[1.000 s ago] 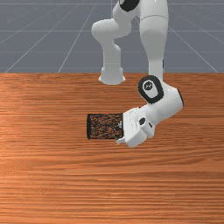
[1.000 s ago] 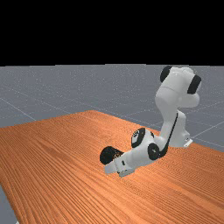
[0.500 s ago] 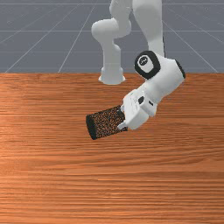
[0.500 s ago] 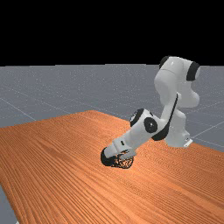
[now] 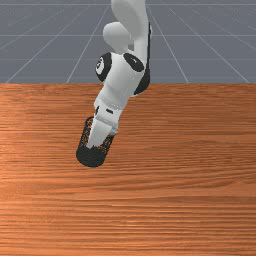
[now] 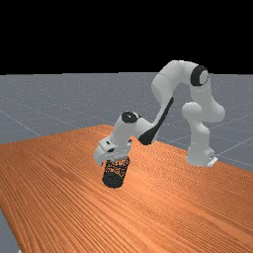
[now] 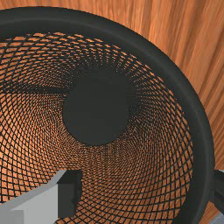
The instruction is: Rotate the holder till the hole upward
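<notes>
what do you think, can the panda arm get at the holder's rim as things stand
Probably yes: the open claw straddles the holder's rim, one finger inside the holder and one outside, and I see nothing else in the way.

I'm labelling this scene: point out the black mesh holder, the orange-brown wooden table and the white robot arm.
Holder (image 7: 204,144), wrist view: thick rim.
Table (image 5: 190,210), front view: bare top.
Arm (image 6: 198,152), far view: white base.

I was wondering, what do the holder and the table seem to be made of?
The holder looks like metal in a matte black coating, judging by its fine open mesh and smooth rim, though plastic is possible. The table looks like satin wood by its streaky orange-brown grain, though laminate is possible.
</notes>
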Motion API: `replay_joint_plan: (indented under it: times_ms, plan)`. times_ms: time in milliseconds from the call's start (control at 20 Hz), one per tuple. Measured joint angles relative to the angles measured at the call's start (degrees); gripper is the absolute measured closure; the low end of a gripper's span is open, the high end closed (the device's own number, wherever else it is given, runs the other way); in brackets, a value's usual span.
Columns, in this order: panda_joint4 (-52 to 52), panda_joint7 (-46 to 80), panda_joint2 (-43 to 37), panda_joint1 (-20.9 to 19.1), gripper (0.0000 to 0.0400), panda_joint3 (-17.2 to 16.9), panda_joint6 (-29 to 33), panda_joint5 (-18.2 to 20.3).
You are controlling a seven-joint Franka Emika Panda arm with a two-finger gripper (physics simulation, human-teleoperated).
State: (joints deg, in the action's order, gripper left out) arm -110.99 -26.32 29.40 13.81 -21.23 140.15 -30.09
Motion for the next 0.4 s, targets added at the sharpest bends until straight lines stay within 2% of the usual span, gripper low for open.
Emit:
replay_joint_plan:
  times_ms: [50,150,200,250,400]
  plan:
    - [-1.7,8.9,0.6,5.2,0.0000,-7.7,4.0,-14.8]
    - [-1.7,6.8,1.0,3.0,0.0000,-8.4,7.0,-15.8]
    - [-0.1,6.2,1.3,1.3,0.0000,-6.7,3.2,-10.2]
    - [0.1,1.4,0.6,-1.7,0.0000,-3.9,3.8,-5.5]
    - [0.1,1.5,0.5,-1.9,0.0000,-4.5,4.1,-6.1]
